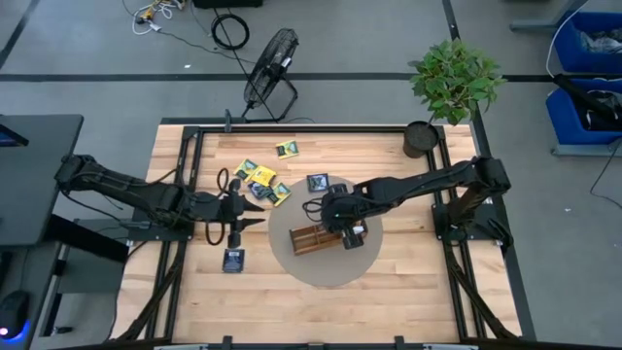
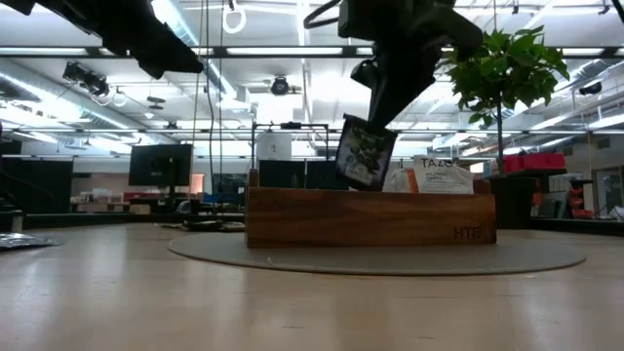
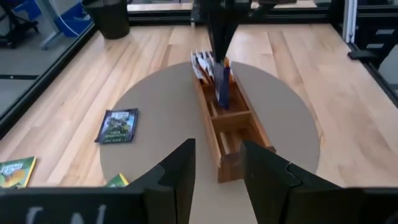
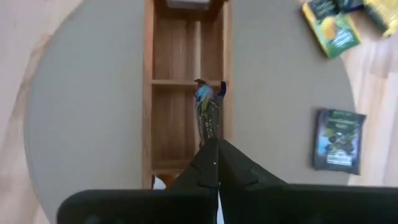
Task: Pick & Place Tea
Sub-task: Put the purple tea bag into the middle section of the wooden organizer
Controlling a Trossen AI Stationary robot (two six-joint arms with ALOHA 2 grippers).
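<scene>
A dark tea sachet (image 4: 206, 115) was pinched in the closed right end effector (image 4: 216, 149) above the wooden tray (image 4: 149, 112). The left end effector (image 3: 217, 171), empty and partly open, was held over the surface. If released tilted, the sachet could catch the tray's rim and fall outside.

A brown wooden tray (image 1: 313, 236) with three compartments in a row sits on a round grey mat (image 1: 292, 255) near the middle of the pale wood-plank table (image 1: 408, 282). A black frame (image 1: 321, 127) runs around the table's edges. At the far right corner stands a leafy green plant (image 1: 455, 78) in a dark pot (image 1: 420, 139). On the grey floor beyond the far edge a black fan (image 1: 269, 74) leans, with loose cables (image 1: 229, 29) near it. Blue bins (image 1: 589, 78) sit off to the right, and a dark desk (image 1: 27, 175) to the left.
</scene>
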